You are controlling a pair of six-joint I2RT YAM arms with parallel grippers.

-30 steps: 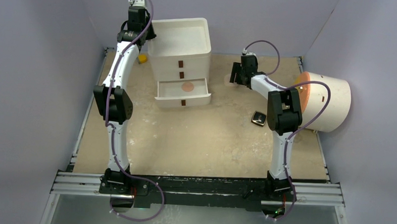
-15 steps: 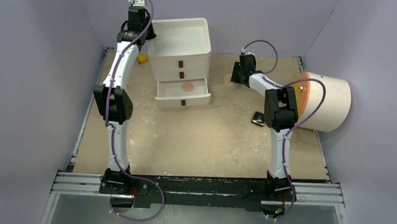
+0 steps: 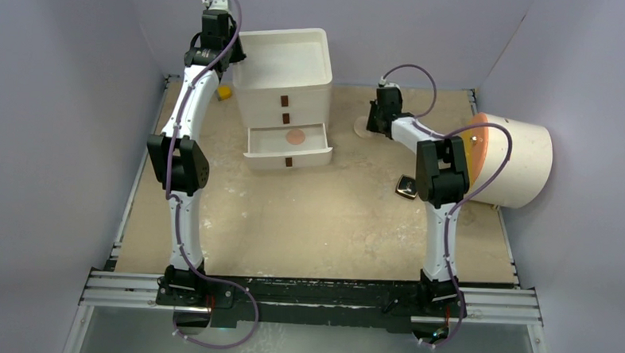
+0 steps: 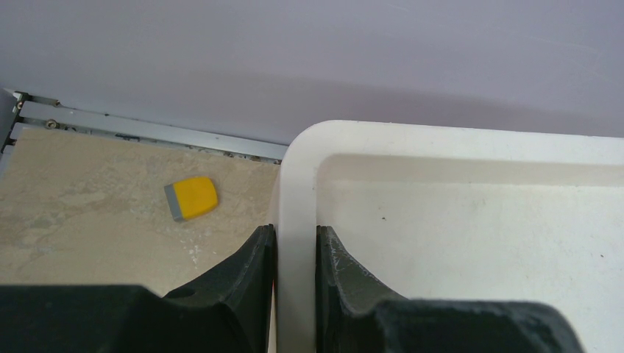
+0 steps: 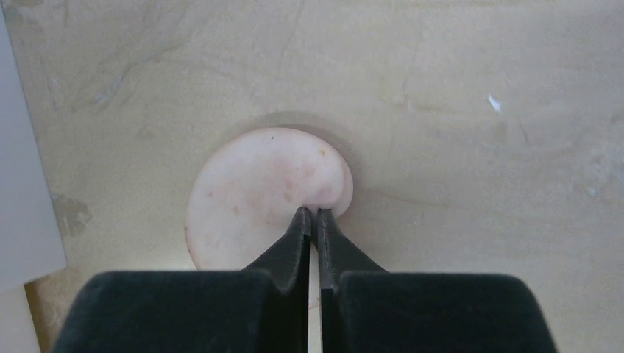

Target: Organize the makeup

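**Peach disc** (image 3: pixel 361 128), top view: it lies flat on the table (image 3: pixel 307 216), just under the fingertips of the right gripper (image 3: pixel 374 122). Over the last second you have swung this gripper a little towards the disc and drawn its fingers in from a wide spread. The pick-up is probably under way. A second disc (image 3: pixel 295 136) sits in the open drawer (image 3: pixel 288 154), well to the left of those fingers.

Left wrist view: the left gripper (image 4: pixel 295 235) is clenched on the rim of the drawer unit (image 4: pixel 294 169), one finger on each side of the wall. A yellow block (image 4: pixel 193 198) lies to the left of the fingers.

Right wrist view: the fingers nip the disc's edge and almost meet. The disc is pale, round, thin and faintly blotched, and its rim puckers at the tips.
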